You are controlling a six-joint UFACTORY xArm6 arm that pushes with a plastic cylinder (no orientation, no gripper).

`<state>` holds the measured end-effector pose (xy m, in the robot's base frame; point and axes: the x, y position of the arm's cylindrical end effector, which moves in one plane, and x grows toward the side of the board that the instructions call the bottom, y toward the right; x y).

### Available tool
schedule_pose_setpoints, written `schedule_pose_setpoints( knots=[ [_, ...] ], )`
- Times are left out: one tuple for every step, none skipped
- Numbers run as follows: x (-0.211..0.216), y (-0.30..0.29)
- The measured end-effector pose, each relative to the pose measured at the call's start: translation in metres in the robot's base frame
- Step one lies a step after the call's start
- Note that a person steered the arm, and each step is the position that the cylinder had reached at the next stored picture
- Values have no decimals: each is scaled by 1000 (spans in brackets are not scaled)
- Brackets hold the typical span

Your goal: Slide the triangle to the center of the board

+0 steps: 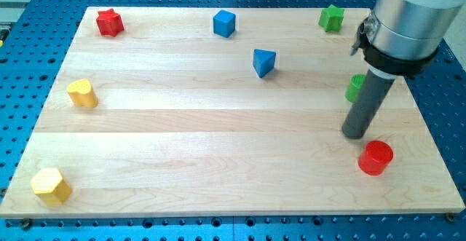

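Observation:
The blue triangle [263,62] sits on the wooden board [218,139], above and a little right of the board's middle. My tip [355,133] rests on the board at the view's right, well to the right of and below the triangle. It stands just above and left of a red cylinder [375,157]. A green block [355,88] is partly hidden behind my rod.
A blue cube [224,23] lies at the top centre, a red star [110,22] at the top left and a green star [331,17] at the top right. A yellow heart-like block [82,93] is at the left edge, a yellow hexagon [51,185] at the bottom left.

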<state>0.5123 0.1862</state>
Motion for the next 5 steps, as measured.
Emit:
schedule_pose_setpoints(
  knots=[
    [29,0],
    [21,7],
    [-31,-8],
    [-88,-32],
    [-152,-28]
  ],
)
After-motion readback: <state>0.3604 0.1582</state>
